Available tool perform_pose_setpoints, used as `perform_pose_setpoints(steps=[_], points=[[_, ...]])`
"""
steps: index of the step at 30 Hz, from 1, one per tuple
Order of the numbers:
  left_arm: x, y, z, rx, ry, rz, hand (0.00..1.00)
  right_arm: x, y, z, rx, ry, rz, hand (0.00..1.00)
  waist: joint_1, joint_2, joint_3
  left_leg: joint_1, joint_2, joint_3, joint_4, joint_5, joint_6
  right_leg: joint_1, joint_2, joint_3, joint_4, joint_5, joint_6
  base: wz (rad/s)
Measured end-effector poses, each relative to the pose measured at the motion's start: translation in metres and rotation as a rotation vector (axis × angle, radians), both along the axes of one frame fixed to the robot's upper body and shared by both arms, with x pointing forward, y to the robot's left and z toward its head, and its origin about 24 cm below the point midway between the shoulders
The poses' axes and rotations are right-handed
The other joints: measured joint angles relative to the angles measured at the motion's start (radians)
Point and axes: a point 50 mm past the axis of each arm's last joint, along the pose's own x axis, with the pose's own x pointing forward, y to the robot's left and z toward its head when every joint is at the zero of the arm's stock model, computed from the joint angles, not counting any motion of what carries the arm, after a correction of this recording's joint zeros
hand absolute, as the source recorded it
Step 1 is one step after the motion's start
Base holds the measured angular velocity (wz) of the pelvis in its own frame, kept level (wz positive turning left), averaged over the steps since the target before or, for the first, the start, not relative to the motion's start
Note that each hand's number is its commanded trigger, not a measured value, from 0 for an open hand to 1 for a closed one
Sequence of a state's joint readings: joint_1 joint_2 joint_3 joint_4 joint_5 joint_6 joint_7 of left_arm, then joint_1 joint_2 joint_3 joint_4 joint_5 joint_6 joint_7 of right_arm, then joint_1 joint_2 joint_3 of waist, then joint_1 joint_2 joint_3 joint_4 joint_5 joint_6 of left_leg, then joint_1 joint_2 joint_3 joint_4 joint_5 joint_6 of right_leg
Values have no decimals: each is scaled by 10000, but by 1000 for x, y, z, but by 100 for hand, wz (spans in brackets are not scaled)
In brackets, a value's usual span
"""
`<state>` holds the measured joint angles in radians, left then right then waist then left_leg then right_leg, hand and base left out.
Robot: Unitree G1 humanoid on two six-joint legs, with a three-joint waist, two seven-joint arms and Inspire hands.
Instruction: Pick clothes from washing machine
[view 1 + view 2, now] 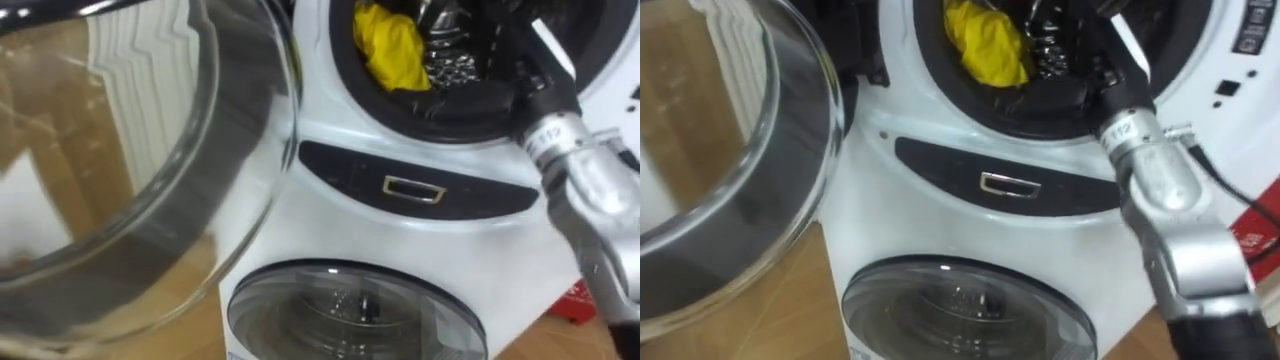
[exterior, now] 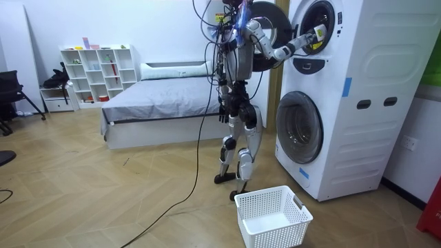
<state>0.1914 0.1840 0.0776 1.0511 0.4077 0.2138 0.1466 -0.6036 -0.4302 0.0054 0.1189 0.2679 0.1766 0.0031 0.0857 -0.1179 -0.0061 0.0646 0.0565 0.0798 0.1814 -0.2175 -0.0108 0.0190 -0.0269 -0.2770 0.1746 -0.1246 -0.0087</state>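
Right hand in the upper drum, cloth not yet secured!

Your right hand [image 1: 497, 97] reaches dark into the drum's [image 1: 452, 66] mouth, just right of the yellow cloth [image 1: 390, 45] bunched inside. Its fingers are spread wide, but I can't tell whether they touch the cloth. The dangers, as I judge them: close too soon and you grab the seal, not the cloth. Pull low and it snags on the rim. The open door [image 1: 150, 160] crowds your left, and the basket [image 2: 273, 218] sits on the floor to your right.

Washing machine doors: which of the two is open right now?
The upper door, swung wide to the robot's left, baring the yellow cloth in its drum; the lower door is shut.
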Motion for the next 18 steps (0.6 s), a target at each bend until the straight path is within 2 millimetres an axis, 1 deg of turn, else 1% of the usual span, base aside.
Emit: perform_pose_setpoints(steps=[2,3,5,8,11,16,18], points=[[1,0,1,44,-88,-69,0,2,-1,7,90,-164,-94,0,49,-38,-27,30,5,-15,-2,1,0,44,2,-3,-17,0,0,9],[0,1,2,105,-93,-176,0,5,-2,9,245,-154,-148,0,76,-64,-26,127,4,-27,-16,1,0,156,3,-2,-52,0,0,6],[1,2,3,154,-180,-188,0,9,-4,10,337,-80,-274,0,89,-99,-51,200,5,-54,-37,1,0,266,3,4,-68,-3,4,9],[4,4,5,263,-421,-191,0,9,-8,10,360,-8,-389,0,113,-133,-56,287,-2,-166,-81,0,0,329,-9,-1,-65,-4,6,11],[5,5,6,395,-441,-278,0,11,-13,5,362,228,-563,0,239,-128,-46,312,-15,-275,-150,0,0,328,-21,-1,-55,-15,24,1],[3,6,7,477,-324,-258,0,11,-15,5,409,266,-594,0,240,-82,-2,187,-23,-287,-120,0,0,306,-31,-10,-63,-41,62,4],[0,7,7,483,-261,-232,0,10,-21,8,406,250,-654,0,246,-68,10,170,-24,-283,-108,0,0,308,-32,-22,-64,-69,88,2]])
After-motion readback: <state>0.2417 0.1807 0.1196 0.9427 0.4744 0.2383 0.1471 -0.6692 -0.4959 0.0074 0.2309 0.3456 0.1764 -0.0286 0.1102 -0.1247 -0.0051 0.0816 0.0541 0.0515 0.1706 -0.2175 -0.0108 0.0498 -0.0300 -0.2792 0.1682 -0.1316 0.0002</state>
